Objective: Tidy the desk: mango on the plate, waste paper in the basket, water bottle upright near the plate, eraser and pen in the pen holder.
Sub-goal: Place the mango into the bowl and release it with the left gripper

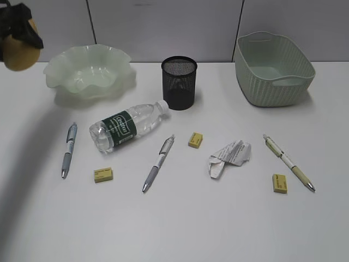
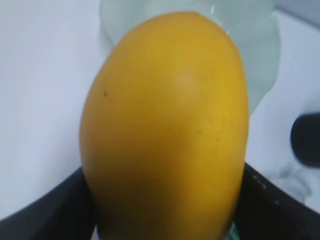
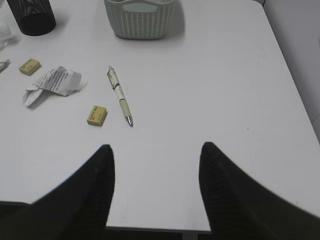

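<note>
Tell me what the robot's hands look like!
Both are black. The right gripper has two broad fingers with rounded tips and finely ribbed inner faces. The left gripper shows only as dark, chunky black pieces; in its wrist view, black finger edges sit at the bottom corners. No cables or markings show.

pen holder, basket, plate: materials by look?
Pen holder: black metal wire mesh, matte; the fine grid lets light through near the rim. Basket: pale-green moulded plastic, likely; the woven pattern on its sides is regular and the rim is smooth. Plate: translucent pale green, glossy, wavy rim; glass or plastic, the look leaves it open.
</note>
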You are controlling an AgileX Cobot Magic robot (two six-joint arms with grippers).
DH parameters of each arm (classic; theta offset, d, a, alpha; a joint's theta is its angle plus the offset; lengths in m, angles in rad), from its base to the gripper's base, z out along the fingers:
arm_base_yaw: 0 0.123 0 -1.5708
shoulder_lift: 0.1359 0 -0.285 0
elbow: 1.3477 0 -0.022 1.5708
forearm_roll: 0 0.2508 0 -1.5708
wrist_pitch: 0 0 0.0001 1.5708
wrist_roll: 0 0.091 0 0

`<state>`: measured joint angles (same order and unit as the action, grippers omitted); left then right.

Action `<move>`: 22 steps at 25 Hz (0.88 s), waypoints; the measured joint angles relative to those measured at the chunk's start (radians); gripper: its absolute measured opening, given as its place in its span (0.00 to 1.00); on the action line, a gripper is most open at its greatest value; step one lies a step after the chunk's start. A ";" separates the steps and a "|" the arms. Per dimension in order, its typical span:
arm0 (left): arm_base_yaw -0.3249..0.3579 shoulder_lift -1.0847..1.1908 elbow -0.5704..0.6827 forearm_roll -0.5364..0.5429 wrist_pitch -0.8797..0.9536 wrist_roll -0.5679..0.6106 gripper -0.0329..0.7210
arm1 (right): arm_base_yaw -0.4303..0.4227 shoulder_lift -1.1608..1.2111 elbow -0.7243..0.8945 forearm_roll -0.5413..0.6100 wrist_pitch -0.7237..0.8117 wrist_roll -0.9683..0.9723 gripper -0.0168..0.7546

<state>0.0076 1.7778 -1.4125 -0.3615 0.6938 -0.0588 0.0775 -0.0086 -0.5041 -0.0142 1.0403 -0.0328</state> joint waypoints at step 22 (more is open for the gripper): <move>-0.141 0.567 -0.460 -0.057 -0.222 -0.001 0.80 | 0.000 0.000 0.000 0.000 0.000 0.000 0.59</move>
<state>-0.1338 2.3447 -1.8727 -0.4187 0.4719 -0.0596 0.0775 -0.0086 -0.5041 -0.0142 1.0405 -0.0328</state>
